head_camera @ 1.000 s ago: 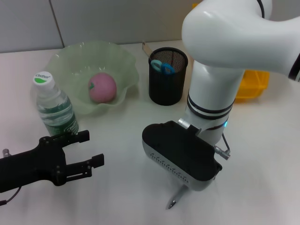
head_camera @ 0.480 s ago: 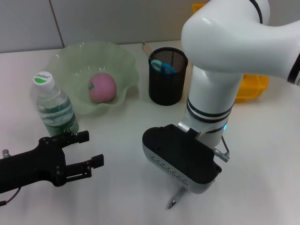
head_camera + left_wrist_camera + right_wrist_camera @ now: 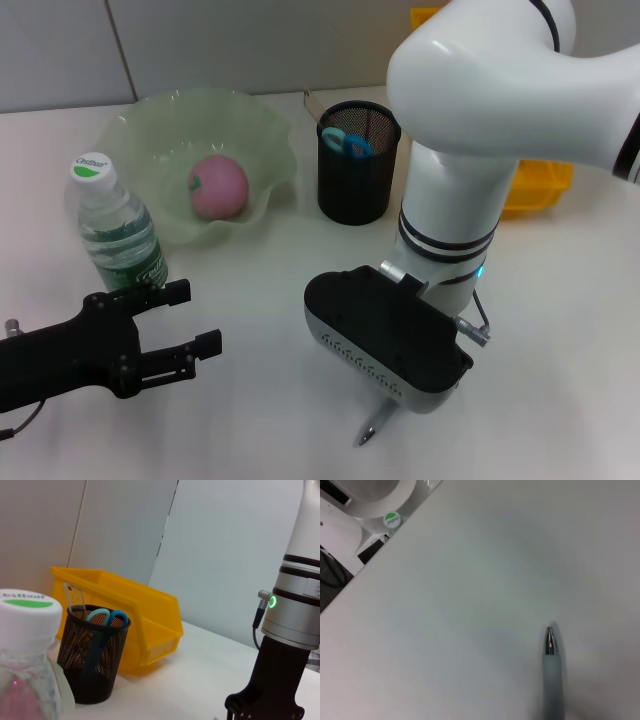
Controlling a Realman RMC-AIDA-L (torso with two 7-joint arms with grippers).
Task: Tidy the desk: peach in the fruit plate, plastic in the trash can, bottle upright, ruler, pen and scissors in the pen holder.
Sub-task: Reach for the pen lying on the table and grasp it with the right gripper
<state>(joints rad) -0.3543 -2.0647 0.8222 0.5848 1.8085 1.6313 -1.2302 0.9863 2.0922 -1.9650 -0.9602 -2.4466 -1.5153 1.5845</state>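
Observation:
A pink peach lies in the green fruit plate. A water bottle stands upright to the left of the plate. The black mesh pen holder holds blue-handled scissors and a clear ruler. My right gripper is under its wrist housing at the front centre, part open around a pen. The pen lies flat on the table, and in the right wrist view its tip points up the picture. My left gripper is open and empty at the front left, beside the bottle. The bottle is plastic.
A yellow bin stands behind the right arm, to the right of the pen holder. Bare white table lies between the two grippers. The wall runs along the back of the desk.
The right arm's upper part shifted very slightly a second ago. The pen tip, both grippers and all objects stay where they were.

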